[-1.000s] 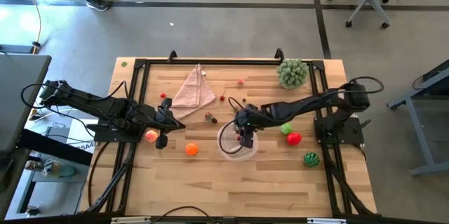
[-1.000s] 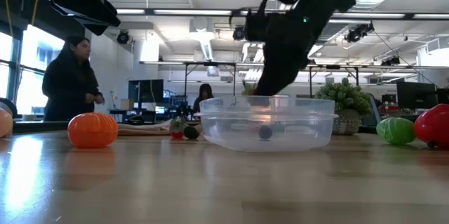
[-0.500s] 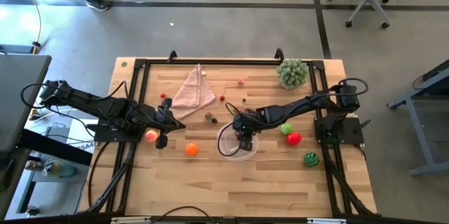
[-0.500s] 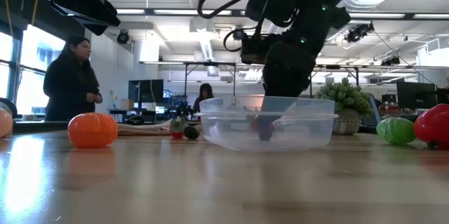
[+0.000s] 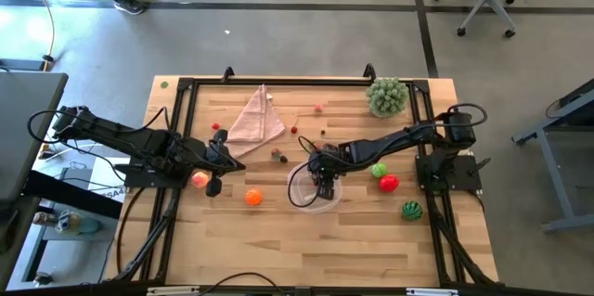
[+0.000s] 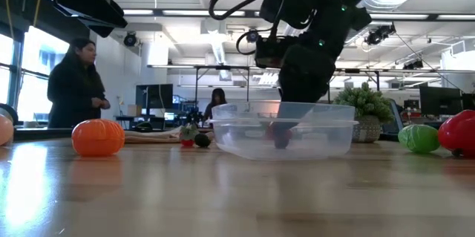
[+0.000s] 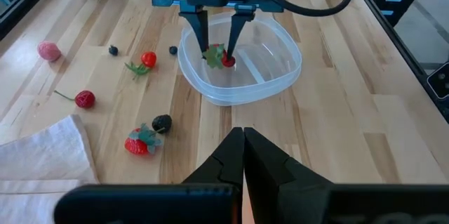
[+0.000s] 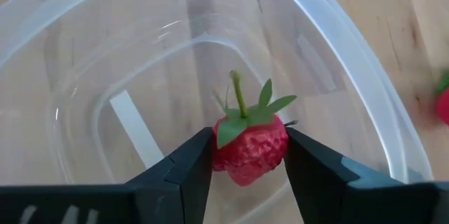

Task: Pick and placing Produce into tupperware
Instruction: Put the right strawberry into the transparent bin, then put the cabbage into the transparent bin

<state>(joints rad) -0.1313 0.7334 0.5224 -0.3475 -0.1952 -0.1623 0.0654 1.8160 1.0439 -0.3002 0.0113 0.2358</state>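
The right end effector (image 8: 244,161) pinches a strawberry (image 8: 250,147) low inside the tub (image 5: 299,194) — first piece nearly placed, orange (image 5: 253,198), apples and berries left.

Wooden table (image 5: 278,240) carries tupperware (image 5: 299,194), orange (image 5: 253,198), pink cloth (image 5: 254,118).
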